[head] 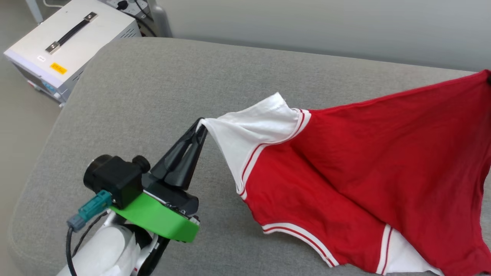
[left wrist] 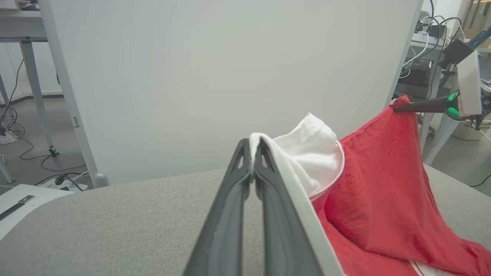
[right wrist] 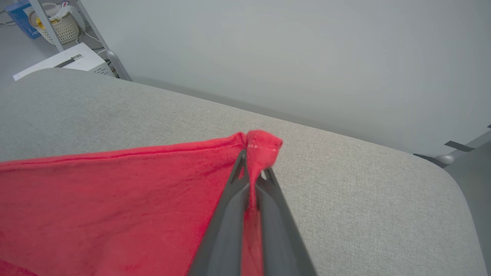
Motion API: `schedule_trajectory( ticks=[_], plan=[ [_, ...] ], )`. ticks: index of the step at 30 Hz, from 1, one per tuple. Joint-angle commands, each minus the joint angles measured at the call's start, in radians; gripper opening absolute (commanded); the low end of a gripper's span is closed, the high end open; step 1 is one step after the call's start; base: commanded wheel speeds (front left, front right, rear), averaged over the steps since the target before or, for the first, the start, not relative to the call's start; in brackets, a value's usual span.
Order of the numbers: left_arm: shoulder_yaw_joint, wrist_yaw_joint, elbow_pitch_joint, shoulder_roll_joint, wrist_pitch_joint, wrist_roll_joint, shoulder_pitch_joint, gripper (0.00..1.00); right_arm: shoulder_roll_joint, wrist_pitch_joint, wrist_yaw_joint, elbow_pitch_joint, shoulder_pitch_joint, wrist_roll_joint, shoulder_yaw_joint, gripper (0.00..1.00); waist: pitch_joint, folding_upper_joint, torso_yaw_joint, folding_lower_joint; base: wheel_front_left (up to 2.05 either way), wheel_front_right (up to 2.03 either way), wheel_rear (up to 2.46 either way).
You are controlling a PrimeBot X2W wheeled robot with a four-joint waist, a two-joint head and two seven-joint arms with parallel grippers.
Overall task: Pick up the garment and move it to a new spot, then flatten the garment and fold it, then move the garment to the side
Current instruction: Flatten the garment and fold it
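Observation:
The garment (head: 364, 161) is a red jersey with white sleeves and striped trim, stretched above the grey cushioned surface (head: 153, 84). My left gripper (head: 201, 126) is shut on the edge of a white sleeve (left wrist: 307, 153); its dark fingers (left wrist: 249, 180) pinch the cloth at the tips. My right gripper (right wrist: 253, 163) is shut on a red corner of the garment (right wrist: 115, 191), which bunches over its tips. In the left wrist view that right gripper (left wrist: 397, 108) holds the corner at the upper right. The lower part of the garment rests on the cushion.
A white equipment box (head: 69, 42) with a black handle stands on the floor past the cushion's far left corner. A pale panel (left wrist: 230, 76) rises behind the cushion. Table legs and cables (left wrist: 30, 115) are off to the left.

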Motion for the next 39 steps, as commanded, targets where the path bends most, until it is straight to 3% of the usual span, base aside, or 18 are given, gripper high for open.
schedule_trajectory(
  ticks=[1, 14, 23, 31, 39],
  plan=[
    [0.016, 0.009, -0.009, 0.009, -0.005, 0.004, -0.022, 0.0, -0.003, -0.005, -0.001, -0.023, -0.014, 0.014, -0.005, 0.0, -0.049, 0.0118, -0.061, 0.0, 0.0, 0.0, 0.0],
    [0.168, 0.068, -0.077, 0.054, -0.01, -0.013, -0.14, 0.0, 0.048, -0.012, -0.001, -0.259, 0.002, 0.012, -0.059, 0.0, -0.106, 0.0118, -0.166, 0.0, 0.0, 0.0, 0.0],
    [0.198, 0.067, -0.087, 0.052, 0.016, 0.031, -0.362, 0.0, 0.077, 0.022, -0.001, -0.37, -0.024, 0.009, -0.112, 0.0, -0.068, 0.0118, -0.204, 0.0, 0.0, 0.0, 0.0],
    [0.227, 0.01, -0.041, 0.1, 0.085, 0.049, -0.625, 0.0, 0.061, 0.035, -0.001, -0.397, -0.124, 0.01, -0.126, 0.0, 0.075, 0.0118, -0.224, 0.0, 0.0, 0.0, 0.0],
    [0.213, -0.115, 0.099, 0.166, 0.159, 0.06, -0.925, 0.0, 0.0, -0.001, -0.001, -0.335, -0.297, -0.024, -0.107, 0.0, 0.254, 0.0118, -0.224, 0.0, 0.0, 0.0, 0.0]
  ],
)
